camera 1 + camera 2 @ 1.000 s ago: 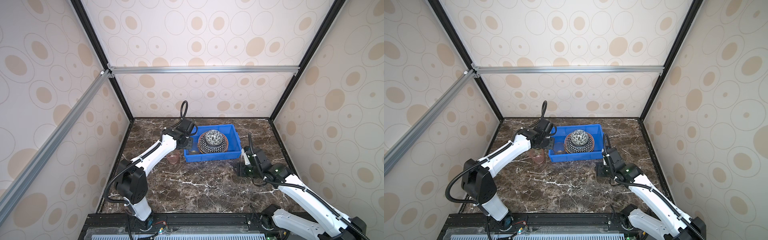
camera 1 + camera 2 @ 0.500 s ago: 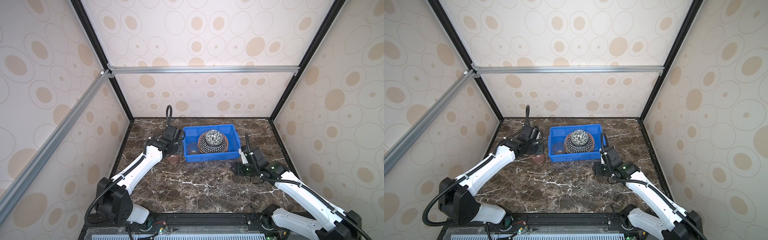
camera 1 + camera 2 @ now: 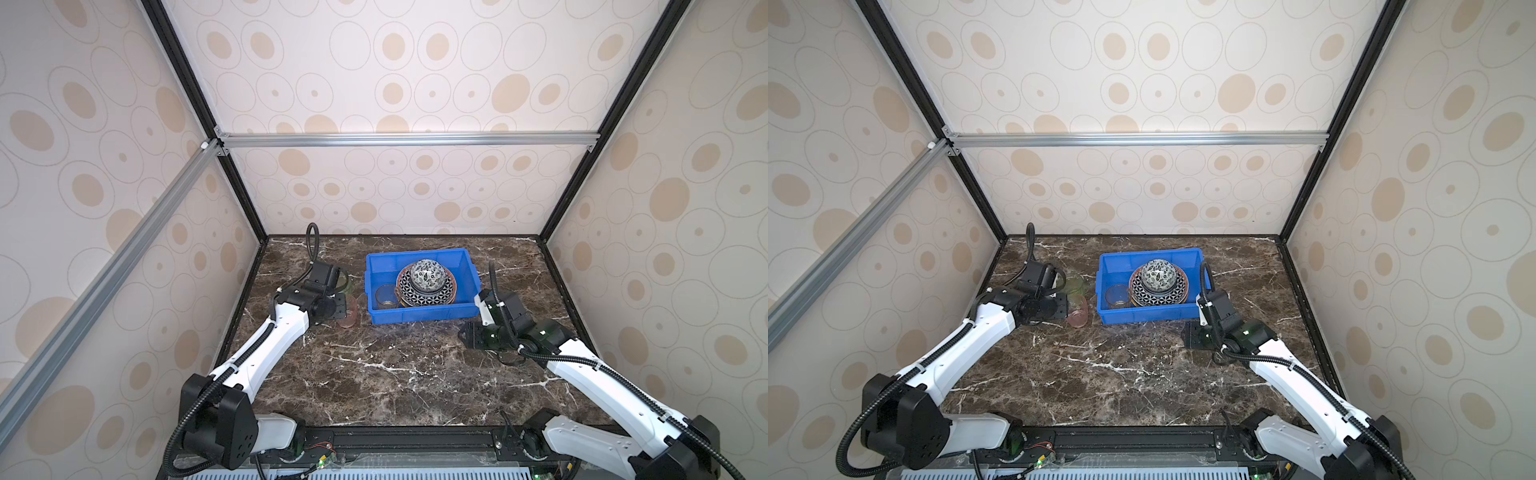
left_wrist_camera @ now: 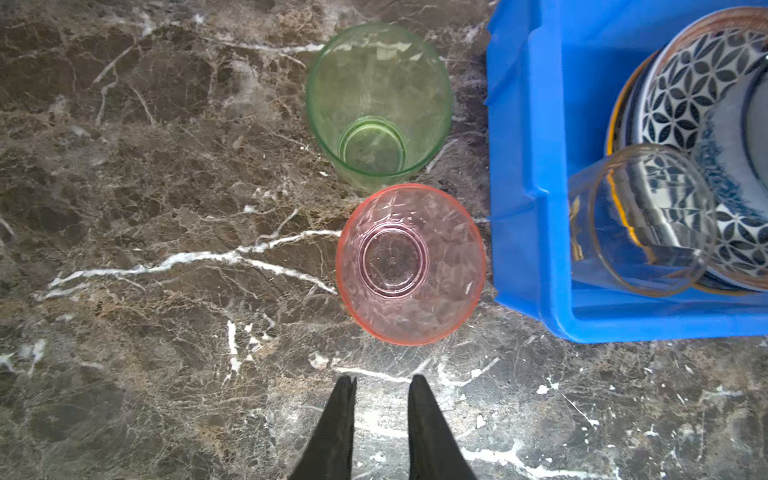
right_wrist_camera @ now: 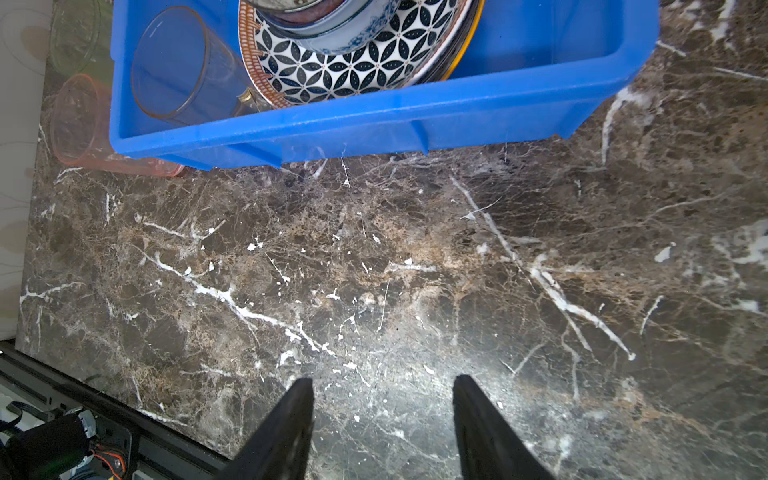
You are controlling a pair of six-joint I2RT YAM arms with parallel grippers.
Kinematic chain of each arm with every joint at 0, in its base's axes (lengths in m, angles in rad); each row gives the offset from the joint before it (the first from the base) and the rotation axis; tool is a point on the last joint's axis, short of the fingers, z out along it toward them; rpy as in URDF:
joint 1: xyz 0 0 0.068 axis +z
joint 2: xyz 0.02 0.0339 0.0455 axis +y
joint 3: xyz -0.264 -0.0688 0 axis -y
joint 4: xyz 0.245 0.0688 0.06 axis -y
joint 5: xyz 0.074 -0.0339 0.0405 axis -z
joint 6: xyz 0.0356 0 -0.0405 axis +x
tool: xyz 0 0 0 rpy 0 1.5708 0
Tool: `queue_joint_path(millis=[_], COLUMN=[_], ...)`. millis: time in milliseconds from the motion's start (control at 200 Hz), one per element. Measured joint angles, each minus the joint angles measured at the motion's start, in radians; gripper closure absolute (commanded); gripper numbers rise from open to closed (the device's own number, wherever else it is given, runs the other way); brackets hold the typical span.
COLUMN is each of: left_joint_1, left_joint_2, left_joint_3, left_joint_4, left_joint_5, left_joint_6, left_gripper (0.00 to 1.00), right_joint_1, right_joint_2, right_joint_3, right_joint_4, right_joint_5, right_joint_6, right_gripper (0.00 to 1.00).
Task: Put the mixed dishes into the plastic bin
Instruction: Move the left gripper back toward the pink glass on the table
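Left wrist view: back for more cups

The left end effector (image 4: 382, 380), slightly apart and empty, has moved off the blue bin (image 4: 528, 166) to the pink cup (image 4: 410, 264) and green cup (image 4: 379, 102) on the table (image 4: 166, 208). The right end effector (image 5: 382, 382) is apart, empty too.

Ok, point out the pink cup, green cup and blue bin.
pink cup (image 4: 399, 262), left wrist view, inner base.
green cup (image 4: 379, 104), left wrist view, inner wall.
blue bin (image 4: 523, 145), left wrist view, side wall.

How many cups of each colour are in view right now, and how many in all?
Green cup, on the table: 1
Pink cup, on the table: 1
Yellow-tinted cup, in the blue bin: 1
Total: 3 cups
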Motion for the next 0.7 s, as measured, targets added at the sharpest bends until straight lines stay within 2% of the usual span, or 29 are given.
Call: queue_joint_path(millis=[300,700], left_joint_1=[0.053,0.075], left_joint_2=[0.055,0.173], left_joint_3=[-0.006,0.001], left_joint_4=[0.017,0.066], left_joint_5=[0.007,0.032], left_joint_6=[0.014,0.029], left_gripper=[0.76,0.76], right_joint_1=[0.0,0.0], right_joint_2=[0.0,0.021], right_joint_3=[0.0,0.014], right_joint_4=[0.0,-0.001], right_joint_5=[-0.002,0.002], right_joint_6=[0.0,0.0], right_gripper=[0.43,0.43])
